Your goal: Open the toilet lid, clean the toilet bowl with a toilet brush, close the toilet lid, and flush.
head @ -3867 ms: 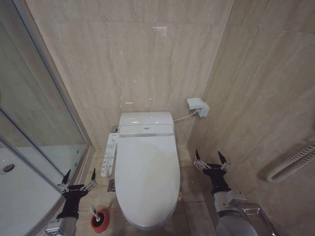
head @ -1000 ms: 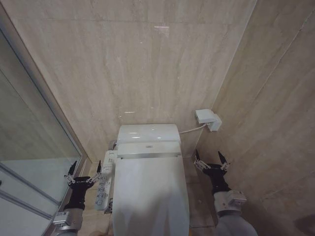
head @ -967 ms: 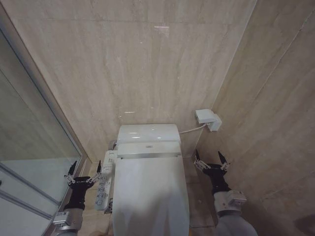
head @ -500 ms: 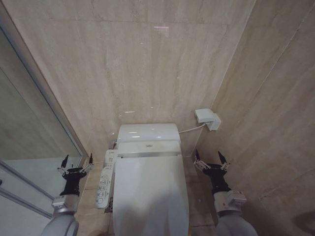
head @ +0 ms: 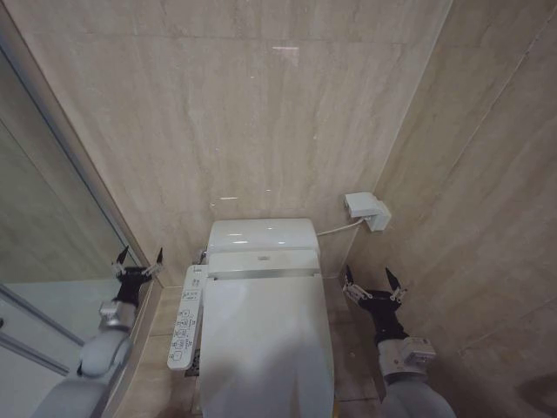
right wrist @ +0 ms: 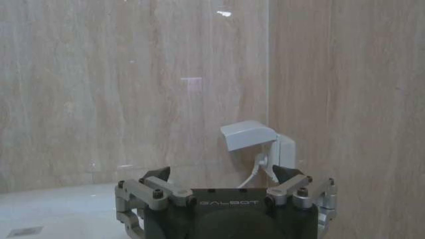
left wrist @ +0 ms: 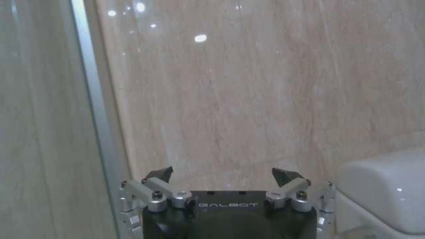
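Toilet lid [head: 265, 348] down; two tools [head: 139, 259] [head: 372, 280] spread, holding nothing.

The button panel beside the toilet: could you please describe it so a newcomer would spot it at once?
Start at the white toilet bowl against the back wall, its toilet lid shut. Along the robot's left side runs the button panel, a narrow white arm; rows of small buttons set it apart from the smooth lid.
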